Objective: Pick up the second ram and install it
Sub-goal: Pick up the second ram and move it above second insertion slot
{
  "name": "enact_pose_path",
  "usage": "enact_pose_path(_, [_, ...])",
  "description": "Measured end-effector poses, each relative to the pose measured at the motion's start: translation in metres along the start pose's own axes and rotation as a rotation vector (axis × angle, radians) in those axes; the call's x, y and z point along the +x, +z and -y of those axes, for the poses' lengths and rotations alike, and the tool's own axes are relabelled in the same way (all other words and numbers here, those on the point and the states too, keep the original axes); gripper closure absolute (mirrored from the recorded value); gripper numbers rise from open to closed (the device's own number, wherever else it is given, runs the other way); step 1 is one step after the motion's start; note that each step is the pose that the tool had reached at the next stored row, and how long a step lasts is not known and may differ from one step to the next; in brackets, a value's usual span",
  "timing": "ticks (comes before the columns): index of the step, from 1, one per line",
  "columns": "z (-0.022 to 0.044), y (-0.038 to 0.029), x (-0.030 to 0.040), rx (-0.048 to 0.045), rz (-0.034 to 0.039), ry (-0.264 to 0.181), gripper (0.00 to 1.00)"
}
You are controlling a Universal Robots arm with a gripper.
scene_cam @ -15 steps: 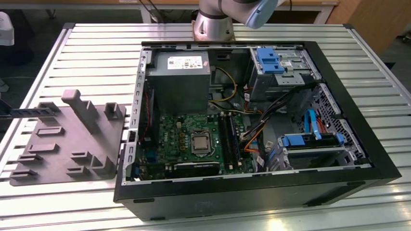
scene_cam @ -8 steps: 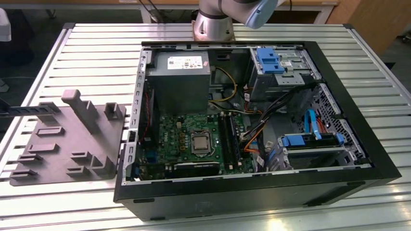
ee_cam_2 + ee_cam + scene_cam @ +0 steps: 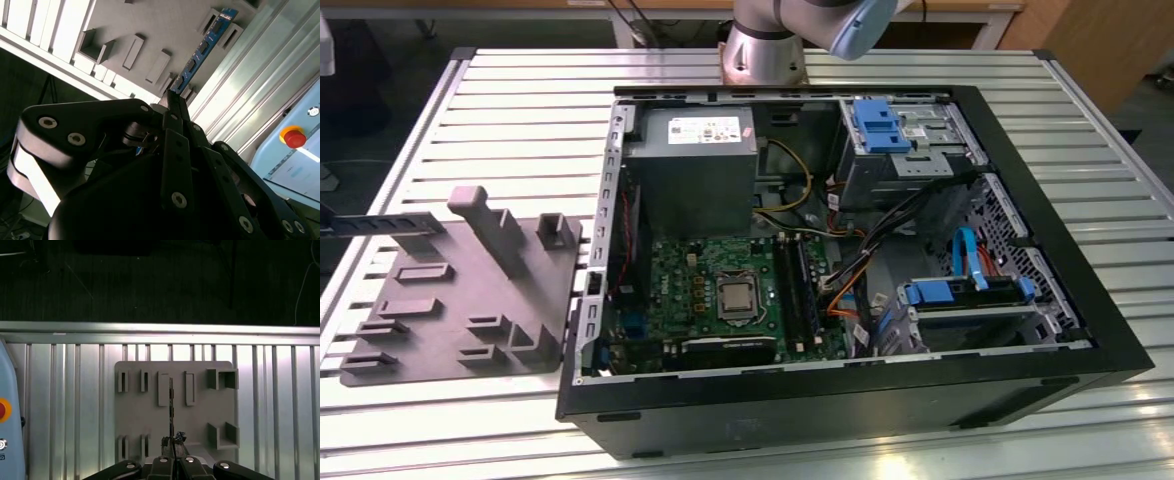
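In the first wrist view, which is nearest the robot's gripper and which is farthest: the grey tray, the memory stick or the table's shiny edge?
1. The second ram, pinched at its end in the gripper.
2. The grey tray, under and around the ram.
3. The table's edge rail, beyond the tray's far side.

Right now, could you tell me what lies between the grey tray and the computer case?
Only a narrow, bare strip of the slatted table, as the exterior view shows.
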State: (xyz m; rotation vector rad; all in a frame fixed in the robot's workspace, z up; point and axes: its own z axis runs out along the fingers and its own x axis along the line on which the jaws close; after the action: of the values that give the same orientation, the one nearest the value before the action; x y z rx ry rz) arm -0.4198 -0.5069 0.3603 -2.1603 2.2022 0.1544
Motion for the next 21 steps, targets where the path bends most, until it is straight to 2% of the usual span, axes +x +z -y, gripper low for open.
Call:
enact_pose_path(6, [-0.0001, -0.0043, -0.0004, 0.0006, 0.0017, 0.000, 0.88])
enact_pose_path(21, [-0.0007, -0.0200, -0.0021, 0.0032, 0.0060, -0.001, 0.88])
